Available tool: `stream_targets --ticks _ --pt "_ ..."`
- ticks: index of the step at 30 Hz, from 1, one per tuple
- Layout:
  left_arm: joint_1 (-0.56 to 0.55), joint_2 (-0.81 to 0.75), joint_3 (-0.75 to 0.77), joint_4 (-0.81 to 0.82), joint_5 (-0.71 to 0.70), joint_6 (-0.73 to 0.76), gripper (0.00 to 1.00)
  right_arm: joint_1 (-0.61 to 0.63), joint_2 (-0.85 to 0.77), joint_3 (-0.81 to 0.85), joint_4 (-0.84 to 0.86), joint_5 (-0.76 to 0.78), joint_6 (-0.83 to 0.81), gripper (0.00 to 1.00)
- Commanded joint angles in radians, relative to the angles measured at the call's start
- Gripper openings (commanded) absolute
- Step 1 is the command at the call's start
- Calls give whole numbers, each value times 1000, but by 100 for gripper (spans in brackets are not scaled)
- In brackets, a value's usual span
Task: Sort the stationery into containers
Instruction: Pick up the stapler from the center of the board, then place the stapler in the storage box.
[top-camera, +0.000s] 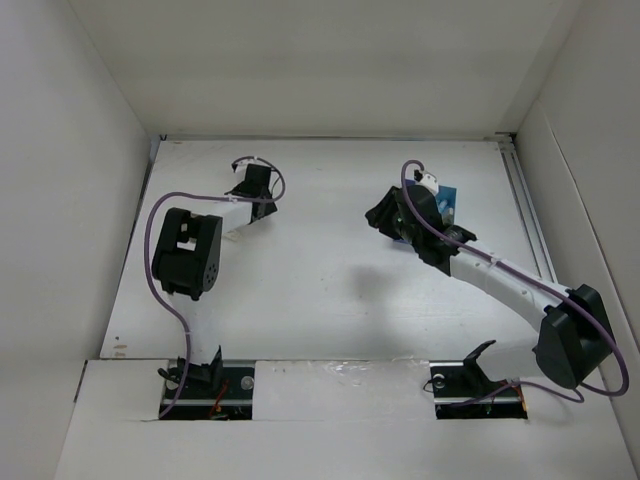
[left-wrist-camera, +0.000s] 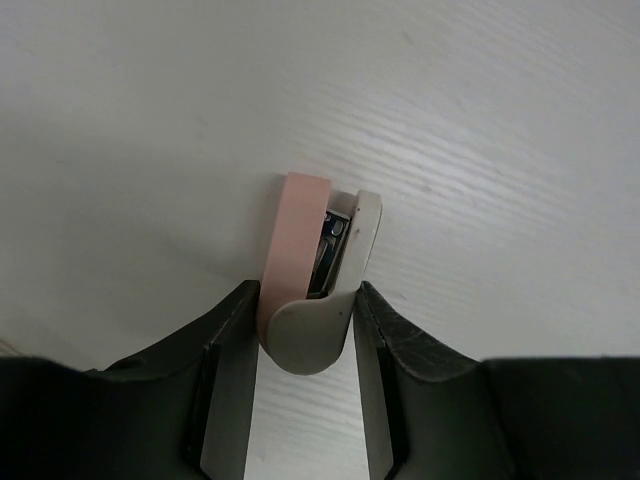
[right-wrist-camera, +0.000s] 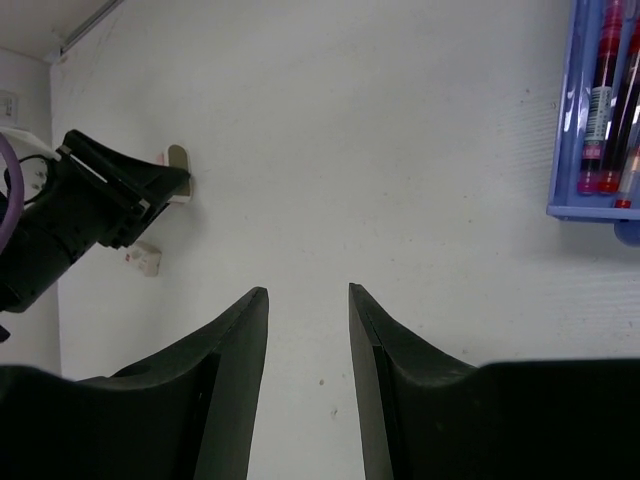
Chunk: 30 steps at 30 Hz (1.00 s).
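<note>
A small pink and beige stapler (left-wrist-camera: 305, 250) lies on the white table, and my left gripper (left-wrist-camera: 305, 300) is shut on its rounded near end, one finger against each side. In the right wrist view the same stapler (right-wrist-camera: 178, 160) shows at the tips of the left gripper (right-wrist-camera: 165, 180), with a tiny whitish eraser block (right-wrist-camera: 145, 258) lying close by. My right gripper (right-wrist-camera: 308, 292) hangs open above bare table with nothing between its fingers. The blue container (right-wrist-camera: 585, 140) at the upper right holds red pens (right-wrist-camera: 607, 80). From above, the container (top-camera: 449, 200) is partly hidden behind the right arm.
White walls enclose the table on the left, back and right. A purple cable (top-camera: 152, 270) loops beside the left arm, and another runs along the right arm (top-camera: 500, 275). The left gripper (top-camera: 250, 170) works near the back left.
</note>
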Motion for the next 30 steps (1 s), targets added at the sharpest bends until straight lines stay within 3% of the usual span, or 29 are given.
stream_targets --ticks 1,6,13,18,24,30 --pt "-96 -103 -49 42 59 17 0 -1 -28 4 40 36 -1 44" --pt "-203 -195 -75 95 120 8 0 -12 -97 -14 31 115 22 51" --pt "-406 -231 0 182 189 -10 0 -59 -374 -68 -20 243 80 70" --pt "-478 -147 92 274 280 -23 0 -91 -562 -119 -20 292 109 77" --pt "-513 -33 212 374 481 -104 0 -113 -740 -192 -17 332 132 79" --pt "-596 114 400 377 498 -104 0 -131 -741 -201 -5 292 132 80"
